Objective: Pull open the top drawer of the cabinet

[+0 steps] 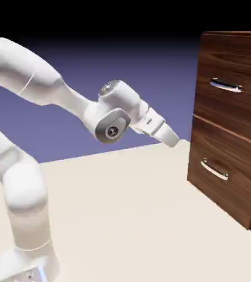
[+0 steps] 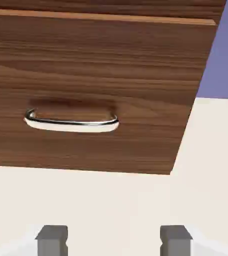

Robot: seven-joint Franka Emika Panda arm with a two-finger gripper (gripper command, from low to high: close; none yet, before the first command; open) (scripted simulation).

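Cabinet (image 1: pixel 229 129) of dark brown wood grain stands at the exterior view's right, its top drawer (image 1: pixel 227 102) shut and set directly above the lower drawer (image 1: pixel 224 171), each front bearing a curved silver handle. Apart from both fronts, the gripper (image 1: pixel 172 140) (image 2: pixel 114 241) hangs over the pale surface (image 1: pixel 122 215) at the end of the white arm (image 1: pixel 67 93), tilted downward toward the cabinet, its two grey fingertips (image 2: pixel 52 241) spread wide with nothing between them. From the hand view, the lower drawer's handle (image 2: pixel 72 125) lies beyond the fingertips, nearer that picture's left side.
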